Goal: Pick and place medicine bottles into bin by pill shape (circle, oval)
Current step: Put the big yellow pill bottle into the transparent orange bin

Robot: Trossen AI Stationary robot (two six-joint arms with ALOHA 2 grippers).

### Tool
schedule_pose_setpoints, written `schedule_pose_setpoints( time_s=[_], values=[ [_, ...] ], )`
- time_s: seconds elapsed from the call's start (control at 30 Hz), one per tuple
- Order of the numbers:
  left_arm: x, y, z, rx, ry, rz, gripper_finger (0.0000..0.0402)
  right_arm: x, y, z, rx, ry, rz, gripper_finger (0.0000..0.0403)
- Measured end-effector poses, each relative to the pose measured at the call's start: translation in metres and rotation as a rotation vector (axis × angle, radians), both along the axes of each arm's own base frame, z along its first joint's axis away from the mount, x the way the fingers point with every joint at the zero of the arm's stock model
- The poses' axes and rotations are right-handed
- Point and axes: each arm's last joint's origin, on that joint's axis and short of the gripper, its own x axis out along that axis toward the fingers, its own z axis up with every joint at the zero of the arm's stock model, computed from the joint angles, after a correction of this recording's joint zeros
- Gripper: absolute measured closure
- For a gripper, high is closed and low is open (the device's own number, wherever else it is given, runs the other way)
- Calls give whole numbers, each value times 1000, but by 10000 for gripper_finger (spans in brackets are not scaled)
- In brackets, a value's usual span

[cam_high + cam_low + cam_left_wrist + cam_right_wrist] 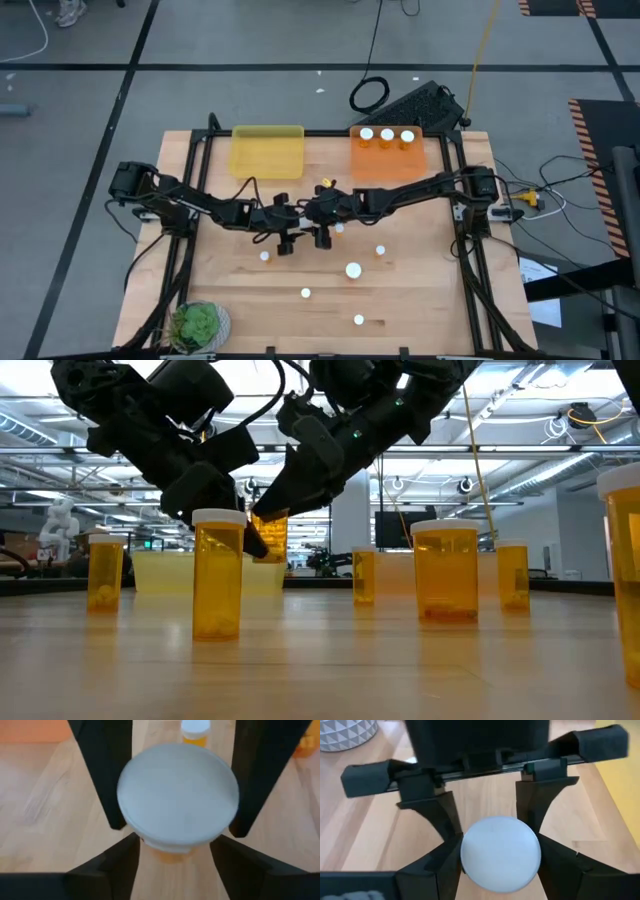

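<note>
While both grippers meet mid-table, left gripper (287, 243) fingers open around the bottle that right gripper (322, 238) fingers grip.

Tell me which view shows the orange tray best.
High view: the whole orange tray shows from above, holding three bottles. Left wrist view catches only a corner; low view barely shows it behind bottles; right wrist view, nothing.

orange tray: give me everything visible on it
The orange tray is a shallow rectangle that looks like translucent plastic. It lies flat at the table's far edge on the right arm's side, apart from the yellow tray. Three white-capped medicine bottles stand upright in a row along its far side; the rest is bare.
</note>
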Motion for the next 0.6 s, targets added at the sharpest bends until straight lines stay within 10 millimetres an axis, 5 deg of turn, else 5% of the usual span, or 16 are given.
schedule_pose_setpoints(
  time_s=[0.2, 0.6],
  values=[
    [-1, 2, 0, 12, 0, 61, 100, -5, -5, 2, 4, 42, -14, 191],
    [-5, 4, -4, 26, 54, 107, 73, -47, -34, 62, -88, 98, -90, 192]
  ],
)
